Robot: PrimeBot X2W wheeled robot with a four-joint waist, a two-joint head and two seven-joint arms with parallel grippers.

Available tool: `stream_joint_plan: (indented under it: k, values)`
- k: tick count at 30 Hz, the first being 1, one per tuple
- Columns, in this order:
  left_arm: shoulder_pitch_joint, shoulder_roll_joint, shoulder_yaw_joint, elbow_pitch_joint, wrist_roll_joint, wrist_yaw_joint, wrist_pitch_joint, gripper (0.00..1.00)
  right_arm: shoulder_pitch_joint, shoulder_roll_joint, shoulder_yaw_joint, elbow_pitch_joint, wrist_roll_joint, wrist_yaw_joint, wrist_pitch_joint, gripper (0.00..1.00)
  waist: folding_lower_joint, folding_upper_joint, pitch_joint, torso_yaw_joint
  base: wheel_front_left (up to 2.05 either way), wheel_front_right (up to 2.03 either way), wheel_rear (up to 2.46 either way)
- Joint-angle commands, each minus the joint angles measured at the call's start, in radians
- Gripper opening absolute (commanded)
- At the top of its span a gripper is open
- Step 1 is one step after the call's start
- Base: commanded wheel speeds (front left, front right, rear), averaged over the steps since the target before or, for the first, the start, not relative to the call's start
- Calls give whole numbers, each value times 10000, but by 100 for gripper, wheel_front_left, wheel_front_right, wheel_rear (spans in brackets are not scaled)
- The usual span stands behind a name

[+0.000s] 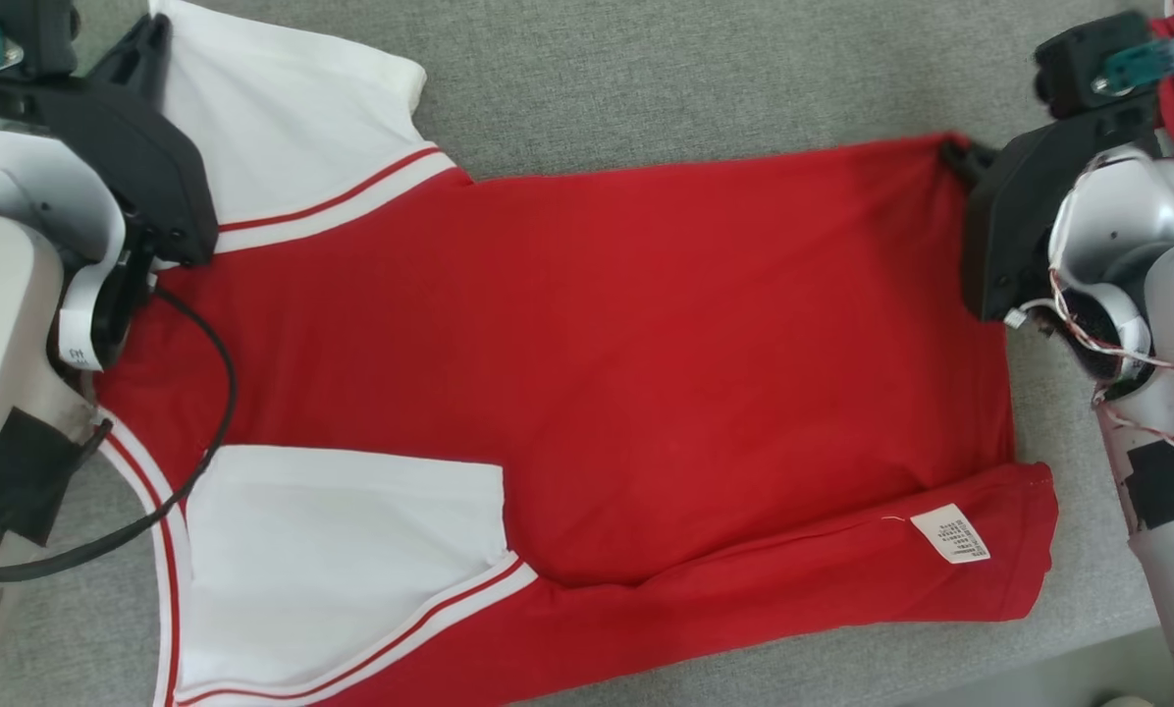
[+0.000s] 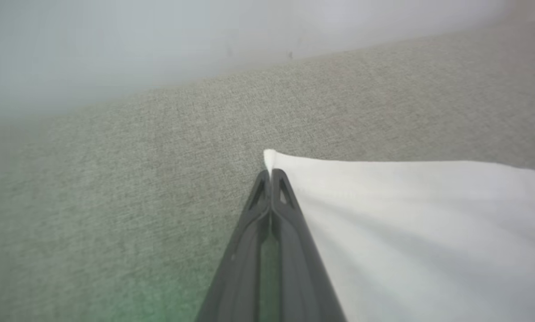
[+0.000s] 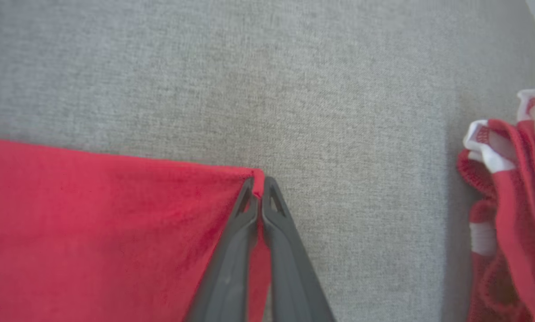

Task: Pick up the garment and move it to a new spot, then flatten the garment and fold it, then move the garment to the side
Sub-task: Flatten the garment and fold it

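Garment [image 1: 587,373] lies spread flat on the grey fabric surface [image 1: 695,79], roughly centred in front of me, shoulders to the left, hem to the right. Red body, white sleeves with red-white trim.

Left gripper [image 2: 271,172]: jaws fully closed, pinching the outer corner of the far sleeve [image 1: 293,128]. In the left wrist view a small tip of white cloth pokes out past the fingertips. Gripper sits at the far left of the garment.

Right gripper [image 3: 259,181]: jaws closed too, clamped on the far right hem corner [image 1: 940,147]. Red fabric is visible between the fingers in the right wrist view, with creases running into the grip.

Near sleeve [image 1: 342,550] lies flat at the near left. The near edge of the body is folded over in a strip, with the care label [image 1: 950,533] showing near its right end.

Black cable [image 1: 204,393] from my left arm hangs across the shoulder area.

A second heap of red and white clothing [image 3: 513,201] sits at the far right, apart from the garment.
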Motion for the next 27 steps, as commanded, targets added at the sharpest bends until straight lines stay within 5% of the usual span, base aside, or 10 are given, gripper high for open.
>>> stream_joint_plan:
  k: [1, 12, 27]
  values:
    - [135, 76, 121, 31, 16, 54, -279, 0, -43, 46, -89, 103, -172, -27, -182, 0, -1, -1, -40, 44, 0, 0, 0]
    - [13, -218, 652, 235, -16, -235, -3071, 0, -445, 324, -280, 910, -718, -27, -2056, 0, -1, -1, -469, 449, 0, 0, 0]
    - [2221, -667, 730, -675, -1184, -1144, -4104, 0, 990, -475, -259, 748, -447, -27, -3260, 0, -1, -1, -1982, 1423, 0, 0, 0]
